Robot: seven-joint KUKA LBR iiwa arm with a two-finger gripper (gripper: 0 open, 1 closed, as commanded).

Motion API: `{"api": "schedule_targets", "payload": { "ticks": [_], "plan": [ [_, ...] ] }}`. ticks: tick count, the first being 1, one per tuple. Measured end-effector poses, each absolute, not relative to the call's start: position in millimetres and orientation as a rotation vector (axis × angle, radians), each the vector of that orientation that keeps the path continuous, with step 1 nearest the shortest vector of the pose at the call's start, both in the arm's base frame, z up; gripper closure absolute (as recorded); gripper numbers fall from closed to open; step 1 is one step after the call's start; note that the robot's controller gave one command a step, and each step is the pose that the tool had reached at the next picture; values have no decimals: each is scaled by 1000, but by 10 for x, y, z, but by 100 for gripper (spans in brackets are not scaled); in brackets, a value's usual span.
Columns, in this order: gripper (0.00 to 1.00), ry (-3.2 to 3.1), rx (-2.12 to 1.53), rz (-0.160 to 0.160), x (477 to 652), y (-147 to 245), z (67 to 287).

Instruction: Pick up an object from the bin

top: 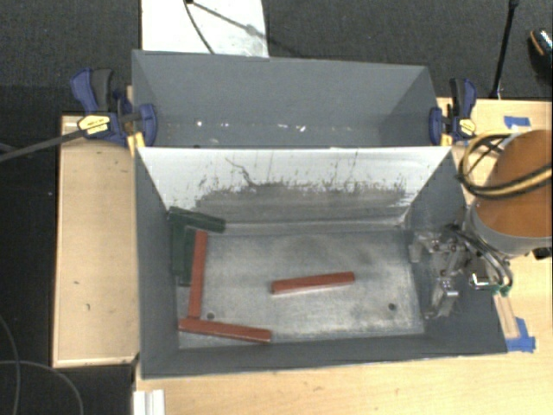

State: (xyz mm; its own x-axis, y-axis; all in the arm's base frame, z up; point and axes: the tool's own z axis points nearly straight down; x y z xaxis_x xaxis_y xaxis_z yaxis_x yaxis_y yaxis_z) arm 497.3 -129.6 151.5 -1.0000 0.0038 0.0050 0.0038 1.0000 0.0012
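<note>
The room's floor (34, 41) is dark and rough like carpet. On a light wooden table stands the grey bin (285, 85), with sloped walls and a flat bottom that is scratched and worn pale.

At the bottom's left edge lies a dark green angled piece (183, 249). A red-brown stick (198, 275) lies just beside it along the wall. Another red-brown stick (226, 328) lies at the front left corner, and their ends seem to meet.

A red-brown bar (313, 284) lies alone near the middle.

The gripper (442, 284) hangs at the right sloped wall, well apart from this bar. It is small and tangled with metal parts, so I cannot tell if it is spread or closed. The arm is cut off by the right border.
</note>
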Motion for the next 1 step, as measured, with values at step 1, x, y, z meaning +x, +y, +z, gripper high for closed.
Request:
{"api": "schedule_targets", "payload": {
  "ticks": [1],
  "plan": [
    [0,-3137,53,-9,5255,-403,716]
  ]
}}
